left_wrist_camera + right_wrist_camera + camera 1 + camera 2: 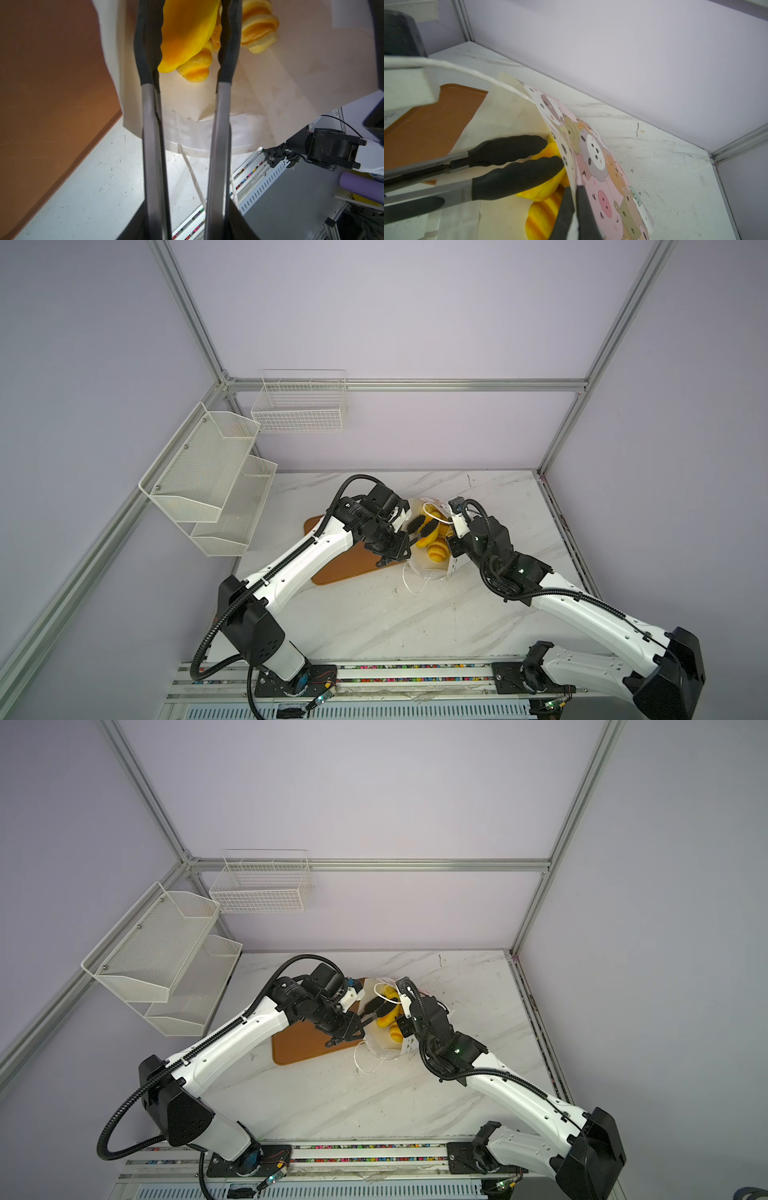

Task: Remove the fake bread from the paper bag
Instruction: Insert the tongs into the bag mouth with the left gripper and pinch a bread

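The paper bag [598, 166] stands upright on the marble table, mouth open, white inside [432, 568]. Several golden-yellow pieces of fake bread [436, 551] are inside it. My left gripper [187, 228] is part open around a pair of steel tongs [151, 124]. Their black tips [512, 149] reach into the bag on either side of a smooth yellow pastry [187, 31], with ridged buns [258, 27] beside it. My right gripper [575, 199] is shut on the printed bag wall and holds it up, next to a ridged loaf [542, 220].
A brown tray [349, 564] lies flat just left of the bag, partly under my left arm. The bag's white cord handle [415, 585] trails on the table in front. White wire baskets [299, 406] and a mesh shelf [208, 477] hang on the back-left walls.
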You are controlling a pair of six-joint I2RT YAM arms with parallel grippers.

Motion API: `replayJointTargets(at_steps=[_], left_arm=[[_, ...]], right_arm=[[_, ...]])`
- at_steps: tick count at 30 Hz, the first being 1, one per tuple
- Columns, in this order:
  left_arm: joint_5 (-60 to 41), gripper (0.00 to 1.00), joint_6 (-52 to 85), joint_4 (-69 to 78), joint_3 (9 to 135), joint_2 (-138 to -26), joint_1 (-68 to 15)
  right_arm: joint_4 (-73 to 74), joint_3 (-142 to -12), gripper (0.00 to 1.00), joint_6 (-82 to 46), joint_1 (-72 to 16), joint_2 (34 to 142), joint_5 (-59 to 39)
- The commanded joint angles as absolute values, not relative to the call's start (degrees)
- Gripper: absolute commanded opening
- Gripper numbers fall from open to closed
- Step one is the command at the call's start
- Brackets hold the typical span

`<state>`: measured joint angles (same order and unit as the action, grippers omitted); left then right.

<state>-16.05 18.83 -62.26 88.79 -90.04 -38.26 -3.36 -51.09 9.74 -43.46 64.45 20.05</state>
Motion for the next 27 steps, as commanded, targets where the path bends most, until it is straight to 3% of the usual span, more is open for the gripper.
replayJointTargets(at_steps=[1,15,27], left_arm=[[-15.2,0.42,17.4,-62.0,88.2,-87.9,-38.0],[0.4,0.41,18.7,-65.4,88.0,-82.7,-43.7],[11.3,0.42,25.5,-68.1,91.0,-86.9,-54.5]], right_arm=[[-0.7,-52.6,0.00,10.3,-43.6,64.5,19.6],[-1.4,-53.9,0.00,9.1,-43.5,66.2,20.0],[-0.7,-53.4,0.00,8.5,-43.5,66.0,19.9]])
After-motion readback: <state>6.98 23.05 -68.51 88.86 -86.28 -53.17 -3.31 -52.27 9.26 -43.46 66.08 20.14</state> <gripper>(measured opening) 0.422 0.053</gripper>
